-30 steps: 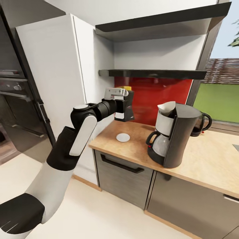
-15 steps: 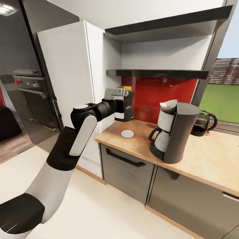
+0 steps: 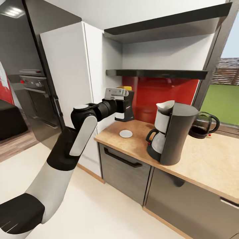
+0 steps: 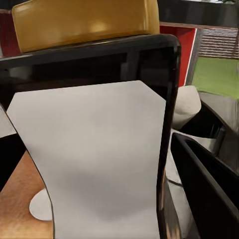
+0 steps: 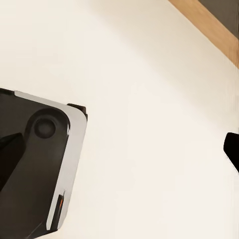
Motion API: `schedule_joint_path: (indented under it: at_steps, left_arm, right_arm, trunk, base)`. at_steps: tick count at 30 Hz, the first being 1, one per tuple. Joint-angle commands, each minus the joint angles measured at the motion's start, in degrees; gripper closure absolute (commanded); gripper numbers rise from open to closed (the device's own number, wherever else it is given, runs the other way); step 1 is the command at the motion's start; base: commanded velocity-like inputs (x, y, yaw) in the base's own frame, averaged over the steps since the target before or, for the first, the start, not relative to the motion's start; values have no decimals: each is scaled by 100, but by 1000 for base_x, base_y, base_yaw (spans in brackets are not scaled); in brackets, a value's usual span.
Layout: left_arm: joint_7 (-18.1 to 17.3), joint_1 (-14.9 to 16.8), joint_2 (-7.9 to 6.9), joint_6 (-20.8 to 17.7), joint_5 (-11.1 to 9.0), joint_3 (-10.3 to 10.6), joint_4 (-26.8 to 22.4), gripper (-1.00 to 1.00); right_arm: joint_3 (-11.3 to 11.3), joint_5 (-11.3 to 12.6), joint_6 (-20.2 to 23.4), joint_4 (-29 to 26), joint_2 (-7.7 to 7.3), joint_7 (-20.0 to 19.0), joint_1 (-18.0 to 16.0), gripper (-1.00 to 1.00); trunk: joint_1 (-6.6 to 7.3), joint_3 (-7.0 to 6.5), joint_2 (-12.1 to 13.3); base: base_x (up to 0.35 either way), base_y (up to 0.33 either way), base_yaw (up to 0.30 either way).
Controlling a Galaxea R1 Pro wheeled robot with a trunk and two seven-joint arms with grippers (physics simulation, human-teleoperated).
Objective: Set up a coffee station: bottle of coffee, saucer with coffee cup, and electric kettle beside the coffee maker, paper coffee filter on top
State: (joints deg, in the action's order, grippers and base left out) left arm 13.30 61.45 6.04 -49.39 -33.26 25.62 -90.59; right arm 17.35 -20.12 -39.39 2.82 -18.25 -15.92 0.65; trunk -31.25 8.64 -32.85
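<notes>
My left gripper (image 3: 125, 105) is shut on the bottle of coffee (image 3: 125, 88) and holds it in the air over the left end of the kitchen countertop (image 3: 205, 159), below the black kitchen shelf (image 3: 156, 73). Up close, the bottle (image 4: 94, 154) shows its yellow cap and white label. The saucer (image 3: 125, 133) lies on the counter just under the bottle. To its right stands the coffee maker (image 3: 177, 132), with the paper coffee filter (image 3: 165, 106) sitting on its top. Behind the machine is the electric kettle (image 3: 201, 124). The coffee cup is out of view.
A tall white cabinet (image 3: 69, 83) flanks the counter's left end, with a dark oven column (image 3: 36, 89) beyond. A thicker grey shelf (image 3: 166, 23) hangs higher up. Grey drawer fronts (image 3: 122, 172) sit under the counter. The right wrist view looks down on pale floor (image 5: 139, 99) and the robot's base (image 5: 35, 164).
The whole head view has shifted, so the camera has moved relative to the counter. My left arm keeps the same pose, still shut on the bottle.
</notes>
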Motion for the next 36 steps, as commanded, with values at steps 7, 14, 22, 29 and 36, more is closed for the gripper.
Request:
schedule_joint_path:
  at_steps: [7, 14, 22, 29, 36]
  left_arm:
    - [58, 7, 2, -18, -58, 5, -9, 100]
    - [57, 7, 2, -16, -58, 5, -11, 100]
    - [59, 7, 9, -18, -58, 12, -11, 100]
    - [57, 7, 11, -16, -58, 9, -11, 100]
    - [54, 7, 11, -11, -58, 13, -11, 100]
  right_arm:
    - [49, -18, -16, 8, -3, -34, -4, -100]
    - [49, -18, -16, 8, -3, -34, -4, -100]
    - [49, -18, -16, 8, -3, -34, -4, -100]
    - [49, -18, -16, 8, -3, -30, -4, -100]
    - [49, -24, -14, 8, -3, -27, 13, -100]
  trunk:
    - [-3, 9, -9]
    - [-3, 9, -9]
    - [-3, 9, -9]
    - [-3, 9, -9]
    - [-3, 9, -9]
  base:
    - [0, -305, 42]
    - [0, -105, 238]
    - [0, -281, 124]
    - [0, -237, 6]
    - [-186, -20, 0]
